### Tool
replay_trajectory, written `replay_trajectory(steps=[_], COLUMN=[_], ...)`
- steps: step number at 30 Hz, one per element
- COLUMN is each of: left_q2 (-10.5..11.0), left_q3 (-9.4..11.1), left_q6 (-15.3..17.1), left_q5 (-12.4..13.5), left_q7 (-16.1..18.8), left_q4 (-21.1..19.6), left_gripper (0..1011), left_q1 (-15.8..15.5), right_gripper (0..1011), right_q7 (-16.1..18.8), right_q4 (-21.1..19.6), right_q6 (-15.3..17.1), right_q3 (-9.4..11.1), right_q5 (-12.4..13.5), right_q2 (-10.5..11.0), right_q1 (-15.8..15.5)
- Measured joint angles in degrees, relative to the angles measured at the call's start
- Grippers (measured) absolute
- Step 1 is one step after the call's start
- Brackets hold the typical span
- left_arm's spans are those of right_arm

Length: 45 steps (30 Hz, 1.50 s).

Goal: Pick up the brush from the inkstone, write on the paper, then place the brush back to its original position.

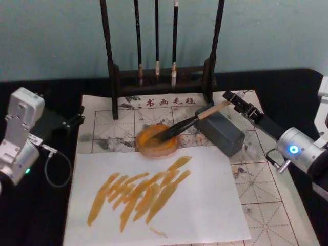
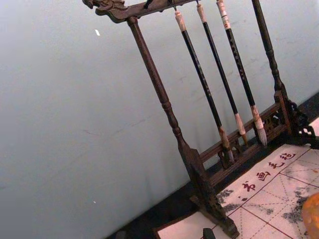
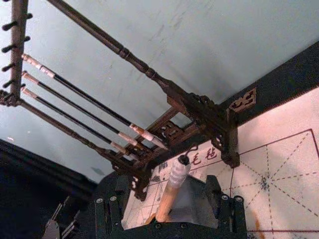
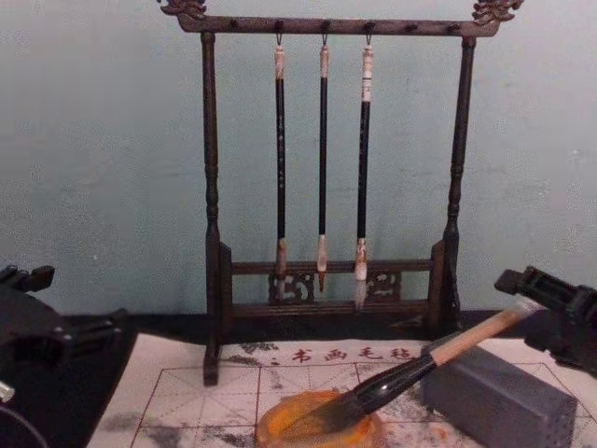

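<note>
Teal wall (image 4: 93, 140) behind, dark carved rack (image 1: 108, 61) hanging three thin brushes (image 4: 323, 159). On the grid paper (image 1: 266, 189) the brush (image 1: 192, 122) lies slanted, with its bushy bristles in the round orange inkstone (image 1: 154, 146) and its pale wooden handle on a grey block (image 1: 225, 133). Right pincer (image 1: 229, 101) is spread around the handle's end, and left pincer (image 1: 76, 117) is spread too, parked at the left.

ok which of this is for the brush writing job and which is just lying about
For the job: brush, bristles in the orange dish; grey block under its handle; white sheet with orange strokes; red-grid sheet beneath; right gripper, open around the handle end.
Just there: brush rack; three thin brushes hanging on it; left gripper, parked at left.
</note>
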Motion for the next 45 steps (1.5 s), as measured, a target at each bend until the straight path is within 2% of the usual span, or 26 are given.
replay_trajectory(steps=[9,24,45], left_q2=[0.0,0.0,0.0], left_q3=[0.0,0.0,0.0], left_q6=[0.0,0.0,0.0], left_q5=[0.0,0.0,0.0], left_q7=[0.0,0.0,0.0], left_q4=[0.0,0.0,0.0], left_gripper=[1001,1001,1001], left_q1=[0.0,0.0,0.0], right_gripper=[1002,1002,1002], right_q7=[0.5,0.2,0.1], right_q4=[3.1,4.5,4.5], right_q6=[-2.2,-5.4,-5.4], right_q3=[-1.3,-3.2,-3.1], right_q5=[0.8,1.8,1.8], right_q2=[-0.8,-1.1,-1.0], right_q1=[1.9,2.8,2.8])
